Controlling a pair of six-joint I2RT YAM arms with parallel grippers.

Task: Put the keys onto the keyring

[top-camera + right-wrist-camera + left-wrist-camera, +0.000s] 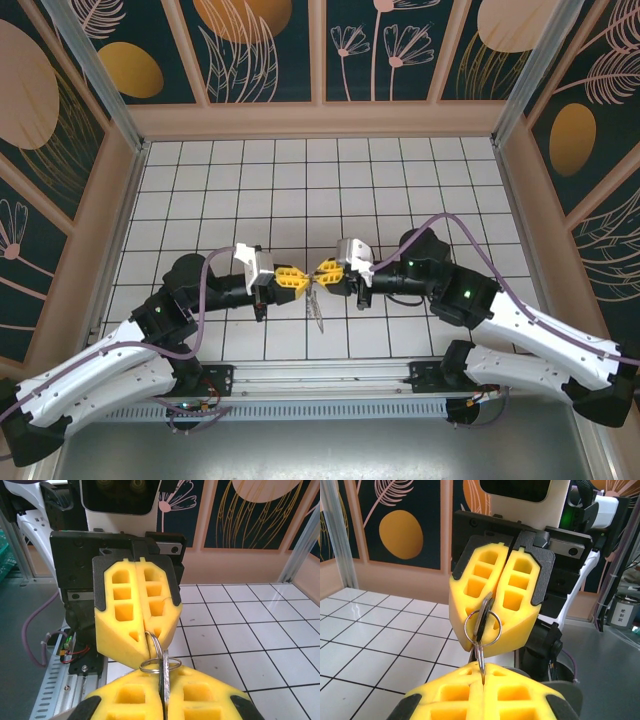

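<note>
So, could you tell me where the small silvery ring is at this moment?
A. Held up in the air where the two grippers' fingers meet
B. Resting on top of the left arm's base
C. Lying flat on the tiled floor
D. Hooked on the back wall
A: the ring sits above the floor tiles, right where the shut fingers of the left gripper and the right gripper meet tip to tip, pinching the key.

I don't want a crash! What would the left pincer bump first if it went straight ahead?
Probably the metal ring and key at its tip, then the right pincer's yellow fingers close behind; depth is unclear.
</note>
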